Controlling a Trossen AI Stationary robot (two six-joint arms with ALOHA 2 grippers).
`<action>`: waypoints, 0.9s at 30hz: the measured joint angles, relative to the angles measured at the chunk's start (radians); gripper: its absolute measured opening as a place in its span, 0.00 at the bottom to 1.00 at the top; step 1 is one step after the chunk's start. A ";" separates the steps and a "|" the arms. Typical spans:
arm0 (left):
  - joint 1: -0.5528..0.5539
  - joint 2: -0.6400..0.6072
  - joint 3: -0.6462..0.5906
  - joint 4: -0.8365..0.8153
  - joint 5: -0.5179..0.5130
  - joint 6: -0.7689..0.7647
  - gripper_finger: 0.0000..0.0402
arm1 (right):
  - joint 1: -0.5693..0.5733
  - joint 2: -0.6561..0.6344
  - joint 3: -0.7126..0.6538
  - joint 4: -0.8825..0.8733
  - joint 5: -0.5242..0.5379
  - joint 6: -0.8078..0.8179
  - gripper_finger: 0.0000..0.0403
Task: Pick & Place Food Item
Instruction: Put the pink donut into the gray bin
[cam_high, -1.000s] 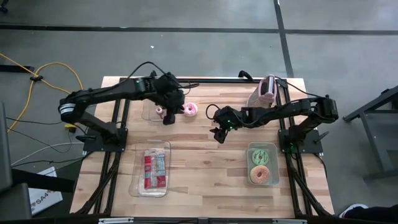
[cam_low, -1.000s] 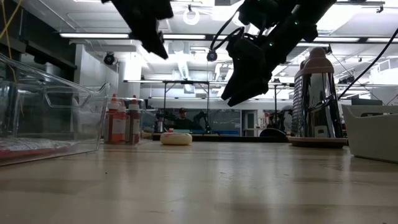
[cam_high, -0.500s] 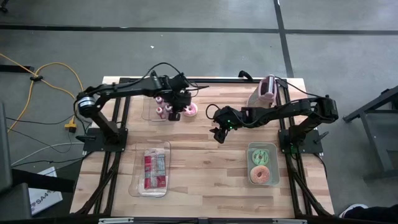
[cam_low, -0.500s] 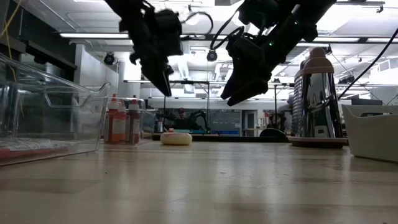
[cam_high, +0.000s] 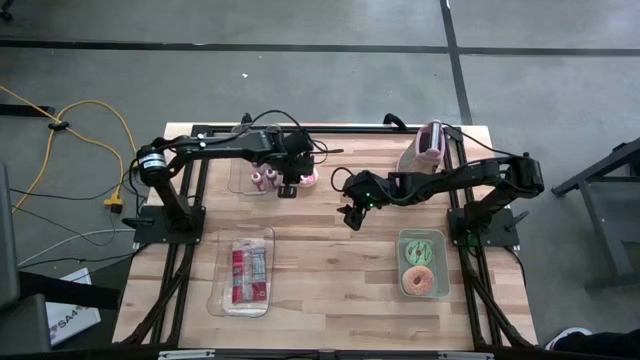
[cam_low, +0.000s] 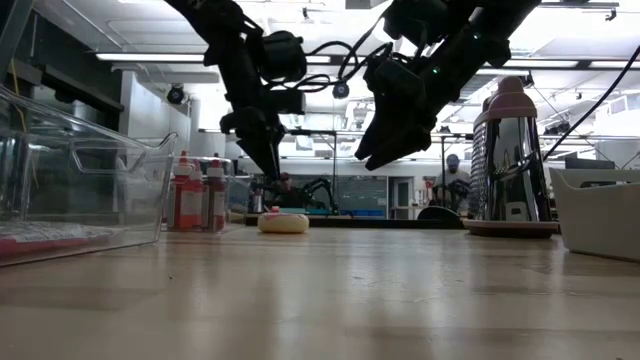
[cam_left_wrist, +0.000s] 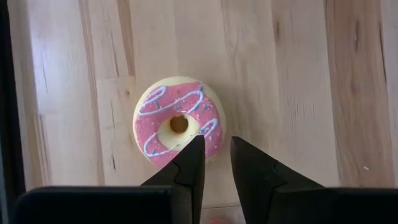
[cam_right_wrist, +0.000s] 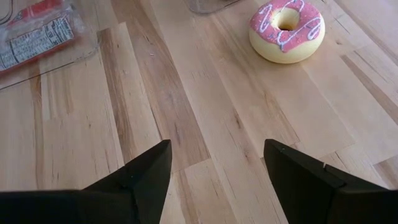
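A pink-iced donut (cam_left_wrist: 179, 121) with pale stripes lies flat on the wooden table, far of centre (cam_high: 307, 177). My left gripper (cam_left_wrist: 216, 146) hangs just above it (cam_low: 272, 170), slanting down. Its fingers stand a narrow gap apart over the donut's near edge, with nothing between them. The low view shows air between the fingertips and the donut (cam_low: 283, 223). My right gripper (cam_right_wrist: 214, 162) hovers part open over the middle of the table (cam_high: 350, 215), and the donut (cam_right_wrist: 287, 30) lies ahead of it.
A clear bin of small bottles (cam_high: 258, 178) stands just left of the donut. A clear tray with a wrapped snack (cam_high: 245, 272) sits near left. A white bin of donuts (cam_high: 420, 265) sits near right, and a steel grater with a pink top (cam_high: 428, 148) stands far right.
My left gripper has come down and moved toward the table's right, over to the donut, tipping steeper as it went. The donut has not moved.
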 joint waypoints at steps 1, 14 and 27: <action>0.000 0.000 0.000 -0.001 0.000 -0.015 0.18 | 0.000 0.000 0.000 0.000 0.000 0.000 0.61; -0.027 0.005 0.000 0.018 -0.012 -0.040 0.54 | 0.000 0.000 0.000 0.000 0.000 0.000 0.61; -0.059 0.099 0.000 0.071 -0.073 -0.078 0.62 | 0.000 0.000 0.000 0.031 -0.002 0.000 0.61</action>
